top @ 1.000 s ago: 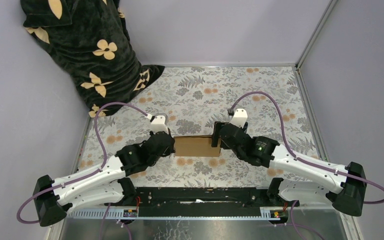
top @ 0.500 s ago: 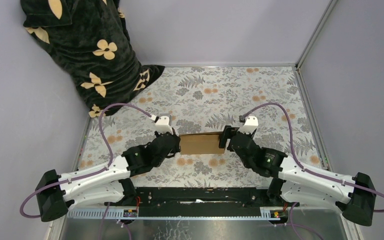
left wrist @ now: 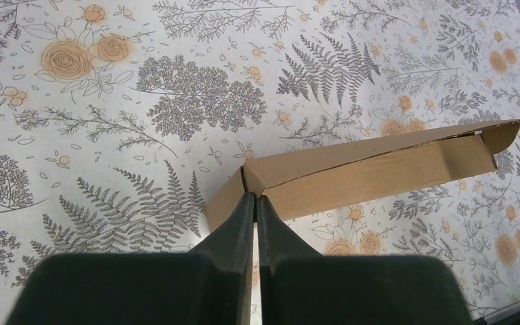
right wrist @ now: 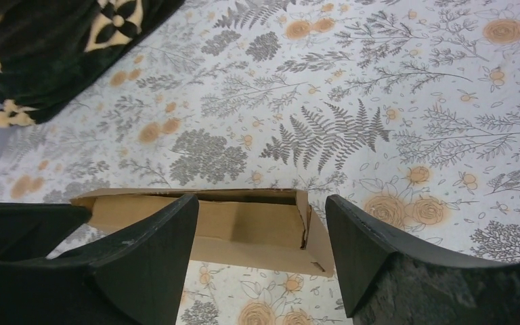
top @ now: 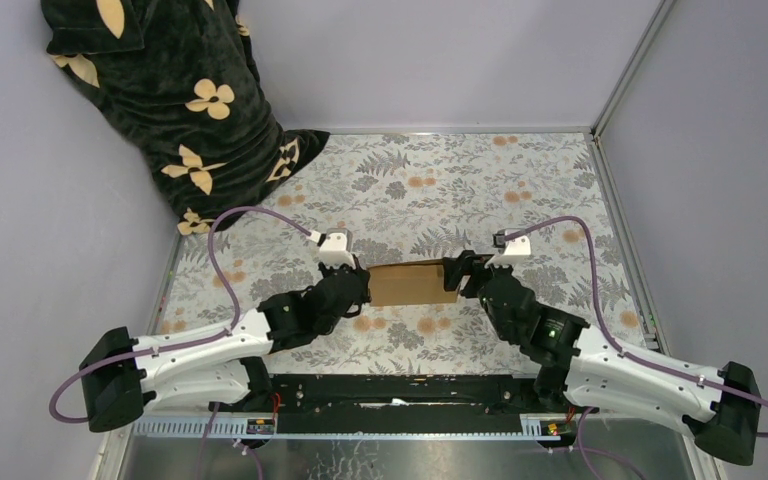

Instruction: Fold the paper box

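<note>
I judged the paper box [top: 415, 284] light, creasable; left gripper [left wrist: 254, 198] clamped its left corner, right gripper [right wrist: 261, 203] stood apart around its right end.

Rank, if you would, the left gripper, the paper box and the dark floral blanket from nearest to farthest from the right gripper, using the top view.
1. paper box: its right end sits at the right gripper, just to that gripper's left.
2. left gripper: at the box's opposite, left end.
3. dark floral blanket: heaped in the far-left corner.
</note>
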`<state>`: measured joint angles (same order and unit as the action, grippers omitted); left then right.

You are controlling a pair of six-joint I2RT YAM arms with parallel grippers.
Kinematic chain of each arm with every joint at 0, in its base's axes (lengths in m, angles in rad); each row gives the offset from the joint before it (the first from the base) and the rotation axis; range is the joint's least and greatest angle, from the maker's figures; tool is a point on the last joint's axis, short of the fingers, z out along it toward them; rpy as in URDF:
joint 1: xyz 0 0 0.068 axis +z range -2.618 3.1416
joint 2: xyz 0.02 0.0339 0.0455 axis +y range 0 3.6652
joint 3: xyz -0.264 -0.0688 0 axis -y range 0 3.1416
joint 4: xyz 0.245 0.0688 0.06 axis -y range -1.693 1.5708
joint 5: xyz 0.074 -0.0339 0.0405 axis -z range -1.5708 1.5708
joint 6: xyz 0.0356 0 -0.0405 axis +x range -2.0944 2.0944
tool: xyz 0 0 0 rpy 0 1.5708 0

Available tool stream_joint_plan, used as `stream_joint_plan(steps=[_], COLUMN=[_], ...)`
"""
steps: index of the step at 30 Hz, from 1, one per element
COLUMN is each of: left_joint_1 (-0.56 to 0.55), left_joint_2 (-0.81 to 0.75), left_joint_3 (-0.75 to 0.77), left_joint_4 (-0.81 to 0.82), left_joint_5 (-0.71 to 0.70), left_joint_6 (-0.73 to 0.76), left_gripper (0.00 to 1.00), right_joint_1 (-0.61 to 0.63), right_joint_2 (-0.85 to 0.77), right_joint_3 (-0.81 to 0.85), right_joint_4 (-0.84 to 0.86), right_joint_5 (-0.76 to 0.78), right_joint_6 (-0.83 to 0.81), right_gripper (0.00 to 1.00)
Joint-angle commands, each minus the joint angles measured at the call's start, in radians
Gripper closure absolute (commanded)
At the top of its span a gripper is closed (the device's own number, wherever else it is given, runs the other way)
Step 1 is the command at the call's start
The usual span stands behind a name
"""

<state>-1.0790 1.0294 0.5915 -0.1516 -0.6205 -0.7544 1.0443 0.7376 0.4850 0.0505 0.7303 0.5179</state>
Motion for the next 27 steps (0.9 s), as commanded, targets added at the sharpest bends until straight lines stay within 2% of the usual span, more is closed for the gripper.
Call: stream_joint_plan(steps=[1,9,18,22,27], left_joint_1=[-0.012,-0.012,-0.012,-0.012,-0.013], left_joint_2=[0.093,0.113,0.119,0.141,0.153], left_joint_3=[-0.051,-0.064,-0.059,-0.053,-0.057], left_joint_4=[-0.154,-0.127,-0.126,-0.118,-0.107], left_joint_5=[0.041,0.035,0.034,0.037,0.038], left_joint_6=[-0.004,0.007,0.020,0.027,0.029], left_gripper=[0.94,0.94,0.94,0.94,0.94], right_joint_1=[-0.004,-0.005,-0.006,-0.032,-0.130], right_joint_2=[0.088,0.233,0.085,0.139,0.265], right_joint_3=[0.055,0.095,0.014,0.066,0.163], right_joint_4=[0.038,0.090,0.228,0.167,0.073], right_joint_5=[0.094,0.201,0.160,0.185,0.064], right_joint_6=[-0.061,-0.129,-0.220,-0.232,-0.186], right_gripper=[0.23,0.20,0.22,0.20,0.20])
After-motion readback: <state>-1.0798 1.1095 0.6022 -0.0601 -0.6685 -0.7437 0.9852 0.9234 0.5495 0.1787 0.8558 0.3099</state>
